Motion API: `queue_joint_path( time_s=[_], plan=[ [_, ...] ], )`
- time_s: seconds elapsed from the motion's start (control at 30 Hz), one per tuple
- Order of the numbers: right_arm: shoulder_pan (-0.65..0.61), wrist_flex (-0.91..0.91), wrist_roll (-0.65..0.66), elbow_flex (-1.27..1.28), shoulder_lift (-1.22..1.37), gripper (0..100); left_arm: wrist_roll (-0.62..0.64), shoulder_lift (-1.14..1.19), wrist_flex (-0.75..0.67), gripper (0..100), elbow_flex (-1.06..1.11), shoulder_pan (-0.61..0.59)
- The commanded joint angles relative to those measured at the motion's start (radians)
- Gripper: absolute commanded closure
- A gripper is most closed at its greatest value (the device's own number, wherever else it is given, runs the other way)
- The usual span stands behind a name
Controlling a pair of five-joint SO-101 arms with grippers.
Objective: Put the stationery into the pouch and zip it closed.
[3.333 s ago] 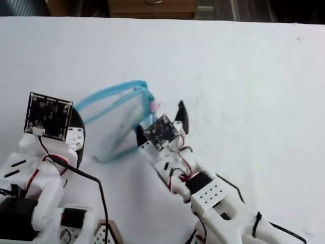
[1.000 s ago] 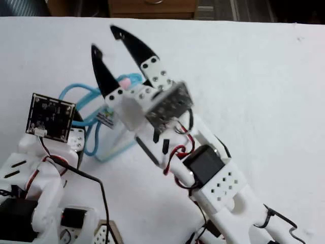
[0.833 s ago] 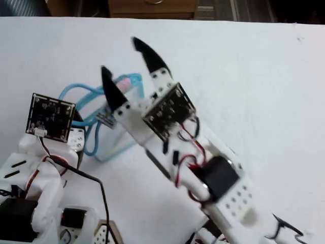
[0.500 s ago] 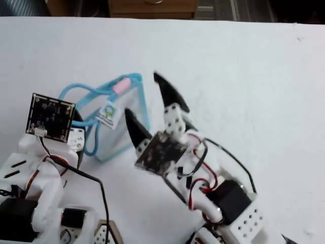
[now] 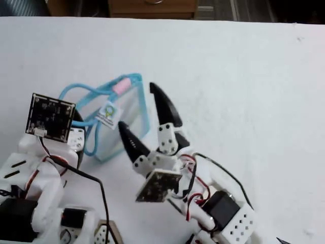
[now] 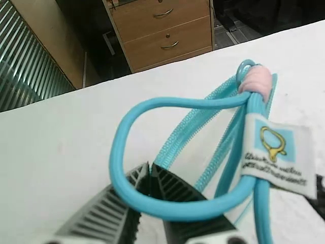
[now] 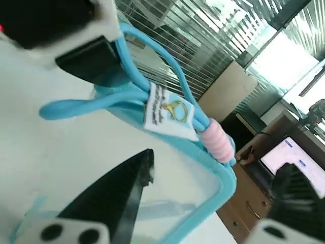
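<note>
My left gripper (image 6: 150, 175) has its jaws clamped on the near end of the pouch's top edge, anchoring the pouch (image 5: 122, 122) upright on the counter (image 5: 244, 76). The right gripper (image 5: 137, 105), jaws spread and empty, has swung off the pouch top and drawn back beside it, leaving the pink zip pull (image 5: 121, 86) at the far corner; I judge the zipping stroke done. The left wrist view shows the zipper tape close up, but I cannot tell whether it is fully shut.
</note>
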Motion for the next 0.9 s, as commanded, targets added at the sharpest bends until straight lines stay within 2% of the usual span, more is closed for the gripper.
queue_joint_path(
  time_s=[0.0,0.13,0.3,0.53,0.87],
  plan=[
    [-0.038,-0.024,0.012,-0.006,-0.007,62.7,-0.008,0.007,0.011,98,0.014,-0.005],
    [-0.062,-0.047,0.012,-0.012,0.048,62.7,-0.006,0.007,0.011,98,0.014,-0.005],
    [-0.062,-0.228,0.021,-0.017,0.174,62.5,-0.006,0.007,0.012,98,0.014,-0.005],
    [-0.062,-0.357,0.075,-0.017,0.252,62.5,-0.008,0.007,0.011,98,0.014,-0.005],
    [-0.061,-0.41,0.077,-0.089,0.26,62.5,-0.008,0.007,0.011,98,0.014,-0.005]
  ],
)
